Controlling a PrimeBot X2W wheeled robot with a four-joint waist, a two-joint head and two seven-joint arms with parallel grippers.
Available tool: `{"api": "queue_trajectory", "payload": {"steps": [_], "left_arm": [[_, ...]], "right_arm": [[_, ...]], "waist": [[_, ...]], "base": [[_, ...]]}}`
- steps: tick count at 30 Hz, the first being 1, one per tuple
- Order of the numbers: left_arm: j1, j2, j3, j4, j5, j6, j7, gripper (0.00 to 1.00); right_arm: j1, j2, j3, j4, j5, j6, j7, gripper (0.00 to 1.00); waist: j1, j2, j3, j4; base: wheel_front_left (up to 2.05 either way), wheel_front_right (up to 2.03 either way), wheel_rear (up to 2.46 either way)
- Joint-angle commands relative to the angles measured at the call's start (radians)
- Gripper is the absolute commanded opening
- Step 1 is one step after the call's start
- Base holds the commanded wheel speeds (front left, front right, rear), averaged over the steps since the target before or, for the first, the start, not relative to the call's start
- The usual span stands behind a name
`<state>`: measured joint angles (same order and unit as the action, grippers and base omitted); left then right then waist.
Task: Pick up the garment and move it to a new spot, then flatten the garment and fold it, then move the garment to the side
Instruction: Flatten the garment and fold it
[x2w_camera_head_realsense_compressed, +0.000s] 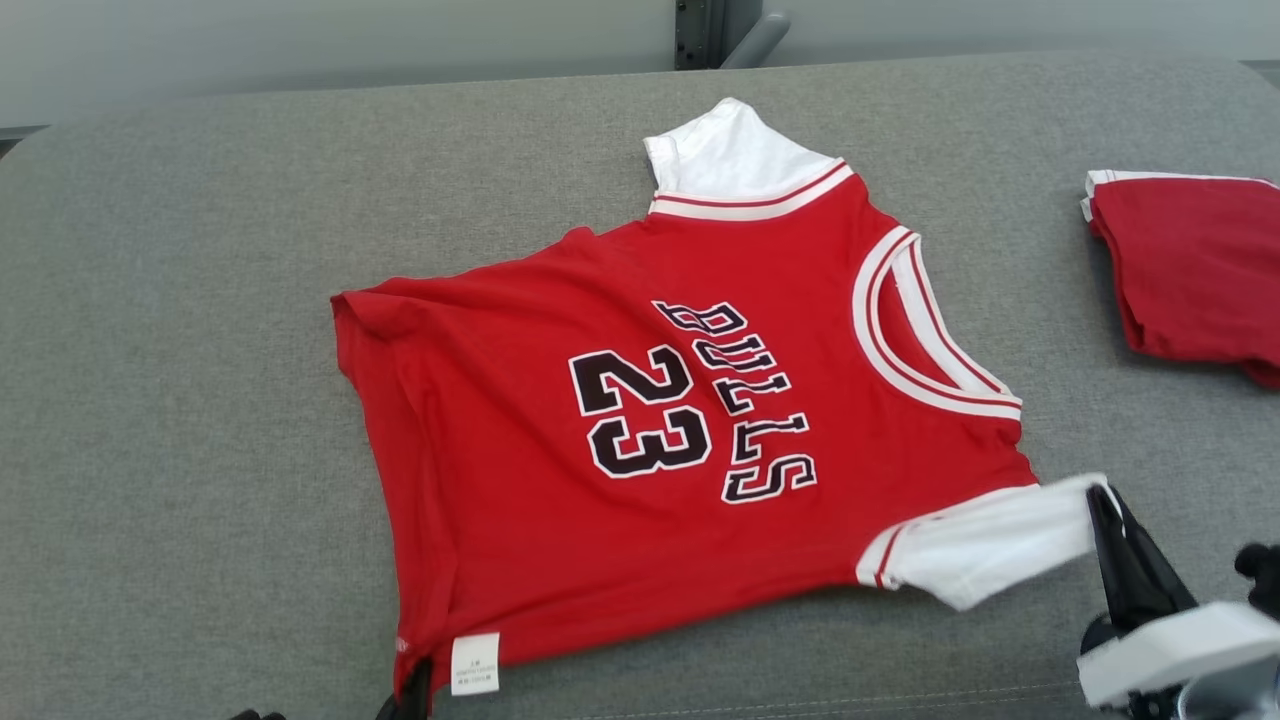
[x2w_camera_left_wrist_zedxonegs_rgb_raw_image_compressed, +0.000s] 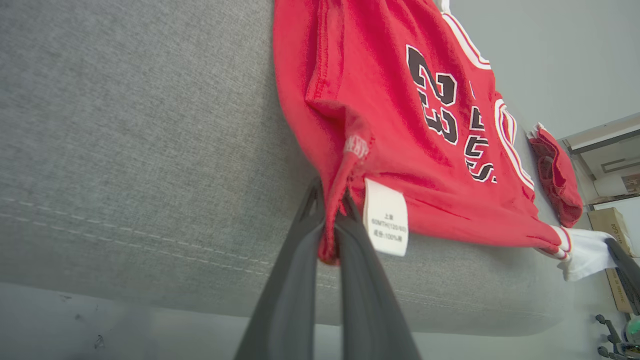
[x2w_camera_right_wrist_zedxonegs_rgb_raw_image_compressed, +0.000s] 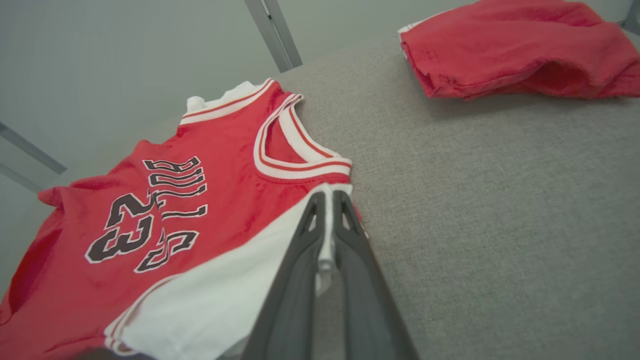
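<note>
Matt red knit cloth formed the jersey (x2w_camera_head_realsense_compressed: 500, 440); coarse grey woven fabric covered the cushion (x2w_camera_head_realsense_compressed: 180, 350); fingers (x2w_camera_left_wrist_zedxonegs_rgb_raw_image_compressed: 285, 300) were smooth dark plastic.

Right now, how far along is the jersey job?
Done: jersey lies spread and nearly flat on the grey cushion, with a few wrinkles. In hand: left gripper shut on the hem corner, right gripper shut on the white sleeve. Left: no fold yet, then moving it aside.
</note>
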<state>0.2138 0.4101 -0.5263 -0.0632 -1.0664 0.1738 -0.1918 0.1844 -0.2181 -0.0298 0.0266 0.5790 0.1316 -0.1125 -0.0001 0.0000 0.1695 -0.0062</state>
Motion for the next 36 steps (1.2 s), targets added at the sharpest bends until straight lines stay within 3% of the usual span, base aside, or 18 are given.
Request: {"api": "queue_trajectory", "payload": {"steps": [1, 10, 21, 22, 23, 24, 25, 31, 36], "left_arm": [[-0.018, -0.007, 0.029, -0.028, -0.054, 0.000, 0.022, 0.00], [-0.233, -0.028, 0.040, -0.031, -0.146, 0.023, 0.197, 0.00], [-0.491, -0.075, 0.008, 0.174, -0.150, 0.030, 0.332, 0.00], [-0.499, -0.082, 0.008, 0.190, -0.149, 0.028, 0.328, 0.12], [-0.504, -0.089, 0.011, 0.201, -0.151, 0.026, 0.322, 0.43], [-0.506, -0.091, 0.013, 0.211, -0.150, 0.021, 0.317, 0.81], [-0.506, -0.093, 0.015, 0.219, -0.149, 0.020, 0.312, 1.00], [-0.432, -0.068, 0.042, 0.203, -0.127, 0.029, 0.230, 1.00], [-0.349, -0.027, 0.009, 0.128, -0.075, 0.034, 0.208, 1.00]], "right_arm": [[-0.076, -0.008, 0.007, 0.000, -0.010, -0.002, 0.020, 0.00], [-0.380, -0.035, 0.026, 0.127, -0.031, -0.002, 0.099, 0.00], [-0.636, -0.055, 0.085, 0.345, -0.076, -0.002, 0.096, 0.00], [-0.645, -0.055, 0.094, 0.362, -0.075, -0.002, 0.094, 0.00], [-0.652, -0.056, 0.102, 0.375, -0.074, -0.002, 0.092, 0.31], [-0.658, -0.061, 0.112, 0.385, -0.077, -0.002, 0.084, 0.96], [-0.661, -0.067, 0.116, 0.394, -0.082, -0.002, 0.074, 1.00], [-0.633, -0.124, 0.117, 0.383, -0.102, -0.002, 0.025, 1.00], [-0.534, -0.176, 0.093, 0.270, -0.096, -0.001, 0.085, 1.00]], "waist": [[0.0001, 0.0000, -0.004, 0.014], [0.0001, 0.0000, 0.064, 0.089], [0.0001, 0.0000, 0.140, 0.127], [0.0001, 0.0000, 0.142, 0.125], [0.0001, 0.0000, 0.143, 0.123], [0.0001, 0.0000, 0.143, 0.121], [0.0001, 0.0000, 0.142, 0.118], [0.0001, 0.0000, 0.125, 0.097], [0.0001, 0.0000, 0.129, 0.099]], "base": [[0.00, 0.00, 0.00], [0.00, 0.00, 0.00], [0.00, 0.00, 0.00], [0.00, 0.00, 0.00], [0.00, 0.00, 0.00], [0.00, 0.00, 0.00], [0.00, 0.00, 0.00], [0.00, 0.00, 0.00], [0.00, 0.00, 0.00]]}}
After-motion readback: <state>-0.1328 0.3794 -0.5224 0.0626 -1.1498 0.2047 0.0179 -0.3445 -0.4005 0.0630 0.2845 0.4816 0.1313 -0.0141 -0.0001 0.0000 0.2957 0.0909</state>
